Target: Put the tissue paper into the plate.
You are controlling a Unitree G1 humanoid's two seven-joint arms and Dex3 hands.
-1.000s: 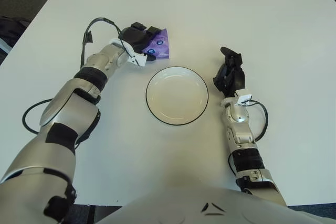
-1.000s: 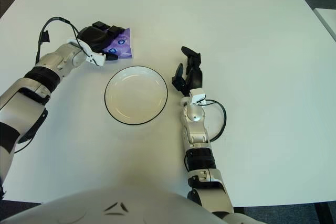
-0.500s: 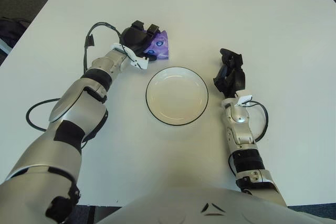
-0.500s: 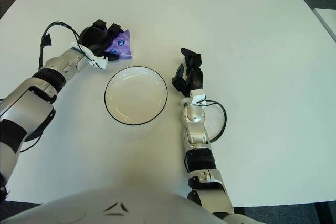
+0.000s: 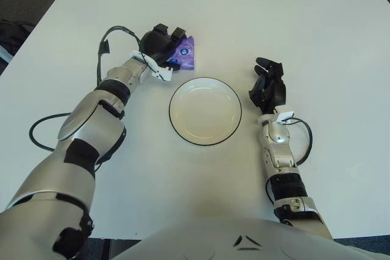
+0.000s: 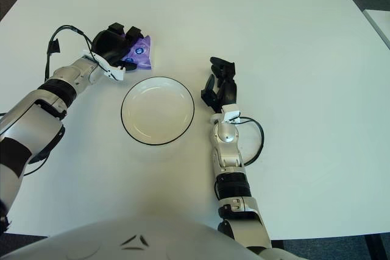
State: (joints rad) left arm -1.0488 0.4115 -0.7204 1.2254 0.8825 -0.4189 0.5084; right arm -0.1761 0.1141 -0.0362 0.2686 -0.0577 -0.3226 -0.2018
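The plate (image 5: pixel 205 111) is a round white dish with a thin dark rim, sitting near the middle of the white table (image 5: pixel 341 41), and nothing lies in it. The tissue paper (image 5: pixel 184 55) is a small purple packet with a few round white-and-dark marks on its wrapper; it lies flat on the table just beyond the plate's far-left edge, close to the rim but apart from it. Only the right portion of the packet shows, since the left hand (image 5: pixel 159 45) covers the rest. That hand is black, reaches in from the left on a silver forearm, and sits on top of the packet with its fingers (image 6: pixel 134 31) curled over the far edge; the packet is still down on the table, and whether the fingers have actually closed around it cannot be told. A black cable (image 5: pixel 113 33) loops off the left wrist. The right hand (image 5: pixel 268 86) stands just to the right of the plate, apart from its rim, pointing away from the robot with its fingers loosely spread and nothing between them.
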